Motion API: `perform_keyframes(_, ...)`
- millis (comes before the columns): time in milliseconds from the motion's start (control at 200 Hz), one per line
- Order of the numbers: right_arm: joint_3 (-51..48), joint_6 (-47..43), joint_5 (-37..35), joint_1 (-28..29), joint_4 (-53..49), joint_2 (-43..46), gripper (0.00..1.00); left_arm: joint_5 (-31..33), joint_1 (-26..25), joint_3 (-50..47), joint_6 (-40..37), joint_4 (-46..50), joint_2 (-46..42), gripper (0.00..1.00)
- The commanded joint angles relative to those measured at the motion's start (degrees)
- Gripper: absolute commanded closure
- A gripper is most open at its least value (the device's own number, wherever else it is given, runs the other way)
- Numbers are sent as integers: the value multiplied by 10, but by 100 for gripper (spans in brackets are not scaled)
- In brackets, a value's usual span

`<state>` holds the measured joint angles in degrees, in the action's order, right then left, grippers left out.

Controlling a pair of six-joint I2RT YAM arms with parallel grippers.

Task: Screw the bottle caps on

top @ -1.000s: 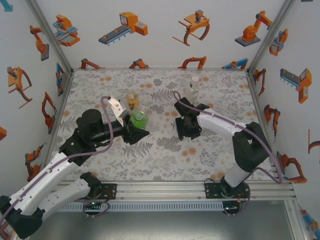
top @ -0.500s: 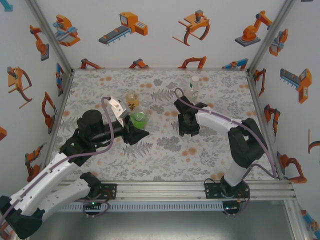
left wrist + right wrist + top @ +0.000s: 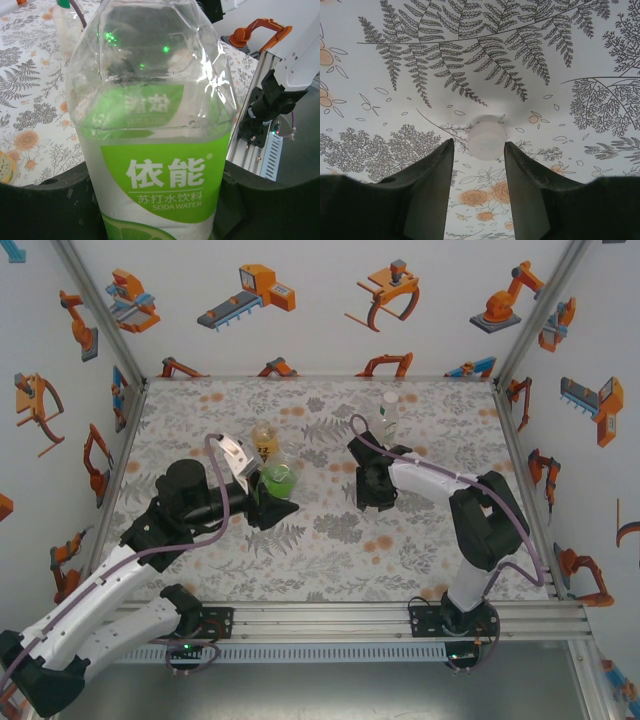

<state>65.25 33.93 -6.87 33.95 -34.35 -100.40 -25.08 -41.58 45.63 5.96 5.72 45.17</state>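
Left gripper (image 3: 159, 200) clamps the green-labelled bottle (image 3: 160, 150); right gripper (image 3: 479, 145), part open, straddles a bottle cap (image 3: 487, 139).

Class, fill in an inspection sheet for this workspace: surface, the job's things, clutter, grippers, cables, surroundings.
Surface: table under a flat fern-and-flower print cover.
Job's things: green bottle upright in the left gripper; amber bottle just behind it; clear bottle standing far right; one white cap lying on the table.
Clutter: nothing seen.
Grippers: left gripper shut on the green bottle; right gripper open, pointing down, one finger on either side of the cap.
Cables: a purple cable runs along each arm.
Surroundings: white walls printed with orange robot pictures; metal frame rail at the near edge.
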Motion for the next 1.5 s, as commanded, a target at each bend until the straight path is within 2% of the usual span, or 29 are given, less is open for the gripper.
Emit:
perform_keyframes(0, -8, 14, 2, -5, 3, -10, 56, 0, 1, -1, 8, -7, -1, 96)
perform_keyframes(345, -21, 17, -11, -9, -1, -1, 56, -1, 1, -1, 11, -10, 3, 96)
perform_keyframes(791, -28, 19, 11, -10, 8, -15, 56, 0, 2, -2, 13, -11, 1, 96)
perform_keyframes(1497, -38, 18, 10, -10, 20, -20, 61, 2, 2, -3, 13, -16, 5, 96)
